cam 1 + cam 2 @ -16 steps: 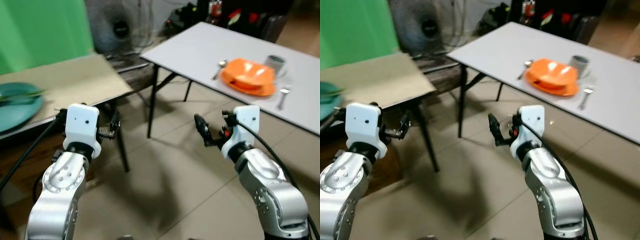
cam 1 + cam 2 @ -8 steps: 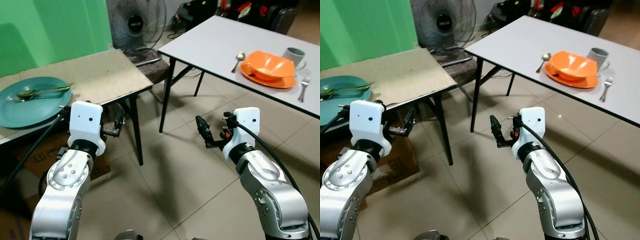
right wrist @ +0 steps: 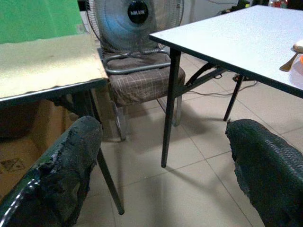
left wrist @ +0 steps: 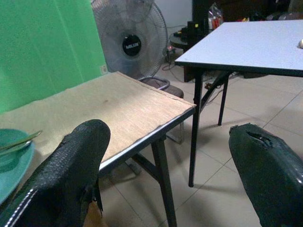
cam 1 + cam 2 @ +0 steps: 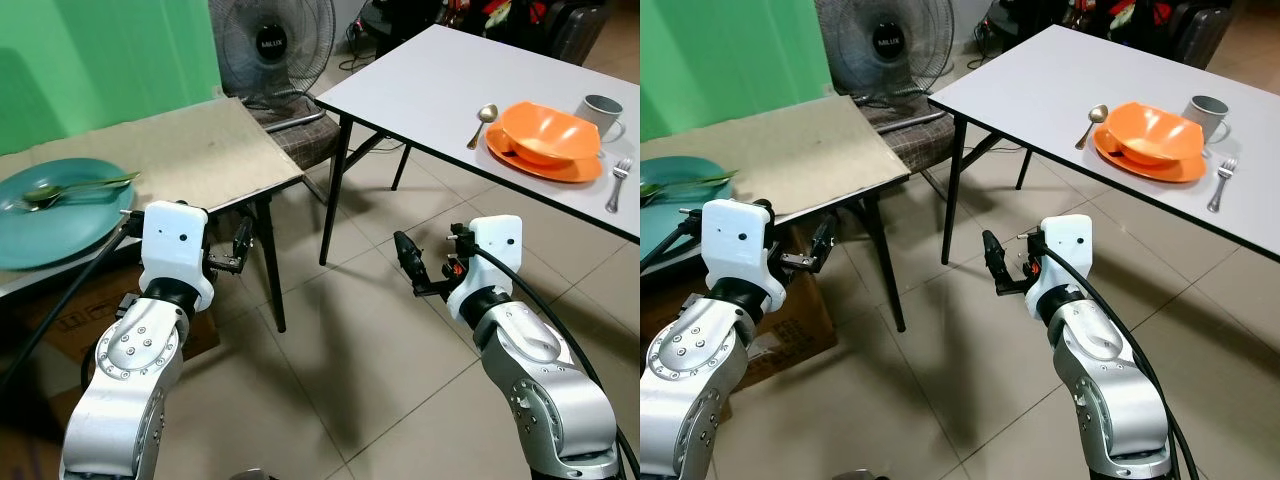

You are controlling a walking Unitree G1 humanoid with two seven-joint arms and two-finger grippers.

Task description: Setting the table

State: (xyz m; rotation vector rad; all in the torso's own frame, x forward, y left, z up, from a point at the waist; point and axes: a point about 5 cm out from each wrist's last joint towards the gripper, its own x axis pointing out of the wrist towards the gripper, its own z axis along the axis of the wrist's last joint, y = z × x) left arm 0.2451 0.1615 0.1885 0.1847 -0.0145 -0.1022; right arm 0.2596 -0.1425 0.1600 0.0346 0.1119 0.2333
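One place looks set on the white table [image 5: 420,75] at two o'clock, orange bowl [image 5: 548,132] with spoon [image 5: 483,120], fork [image 5: 616,180] and mug [image 5: 604,110], while the teal plate [image 5: 55,205] at ten o'clock awaits my left claw [image 5: 238,250] and right claw [image 5: 408,265], both released and empty.

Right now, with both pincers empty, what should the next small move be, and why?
Probably turn and step toward the teal plate on the beige table. The white table already holds an orange plate with bowl, spoon, fork and mug, while the left pincer and right pincer hang open over bare floor, off from both tables.
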